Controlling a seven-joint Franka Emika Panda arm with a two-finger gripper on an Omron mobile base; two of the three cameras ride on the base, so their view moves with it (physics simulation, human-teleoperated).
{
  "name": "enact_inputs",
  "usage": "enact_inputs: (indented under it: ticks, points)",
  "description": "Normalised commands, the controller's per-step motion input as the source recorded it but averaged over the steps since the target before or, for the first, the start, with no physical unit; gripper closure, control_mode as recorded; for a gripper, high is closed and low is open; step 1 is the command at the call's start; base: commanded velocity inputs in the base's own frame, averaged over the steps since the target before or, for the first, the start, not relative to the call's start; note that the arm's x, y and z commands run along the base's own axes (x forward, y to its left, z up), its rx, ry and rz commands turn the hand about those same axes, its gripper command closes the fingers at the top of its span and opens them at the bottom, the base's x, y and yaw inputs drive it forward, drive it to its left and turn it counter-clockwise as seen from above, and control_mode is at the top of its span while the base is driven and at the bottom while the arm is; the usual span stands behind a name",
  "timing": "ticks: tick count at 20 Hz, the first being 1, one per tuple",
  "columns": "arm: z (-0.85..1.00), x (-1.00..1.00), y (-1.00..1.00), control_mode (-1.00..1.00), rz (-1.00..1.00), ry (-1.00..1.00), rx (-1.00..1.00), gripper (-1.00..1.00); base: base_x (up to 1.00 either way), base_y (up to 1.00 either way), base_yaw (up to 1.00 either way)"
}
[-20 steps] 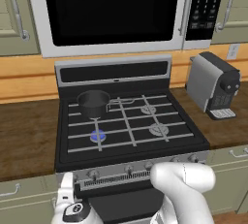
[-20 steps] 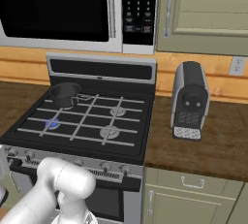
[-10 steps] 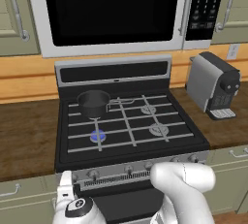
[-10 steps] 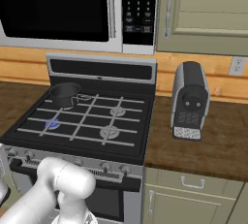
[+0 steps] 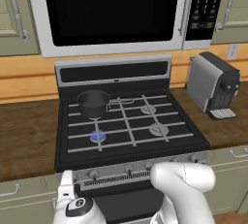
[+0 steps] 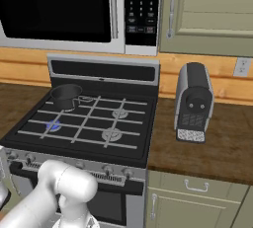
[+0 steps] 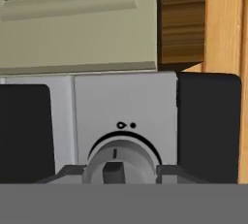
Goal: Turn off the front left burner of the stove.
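Note:
The stove has a black cooktop and a silver front panel with a row of knobs. Its front left burner glows blue under the pale grate bars. In the hand view a round silver knob with a dark collar sits close, dead ahead. My gripper is open, and its dark fingertips stand on either side of the knob, very near its rim. In the left base view my hand hangs low before the left end of the panel.
A dark grey saucepan sits on the back left burner. A silver coffee machine stands on the wooden counter right of the stove. A microwave hangs above. Sage-green cabinet doors flank the oven.
My hand has crept slightly up and right toward the left end of the stove's front panel. The burner stays lit.

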Motion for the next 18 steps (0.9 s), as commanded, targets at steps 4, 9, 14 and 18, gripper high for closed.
enact_inputs:
  ticks: [4,9,14,18]
  points:
    - [0.14,0.02,-0.14,-1.00,-0.05,0.04,0.39,1.00,0.00,0.00,0.00]
    - [0.14,0.00,-0.27,-1.00,-0.10,0.02,0.56,1.00,0.00,0.00,0.00]
    - [0.08,0.00,-0.32,-1.00,-0.13,0.00,0.64,1.00,0.00,0.00,0.00]
    - [0.01,0.00,-0.23,-1.00,-0.19,0.00,0.64,1.00,0.00,0.00,0.00]
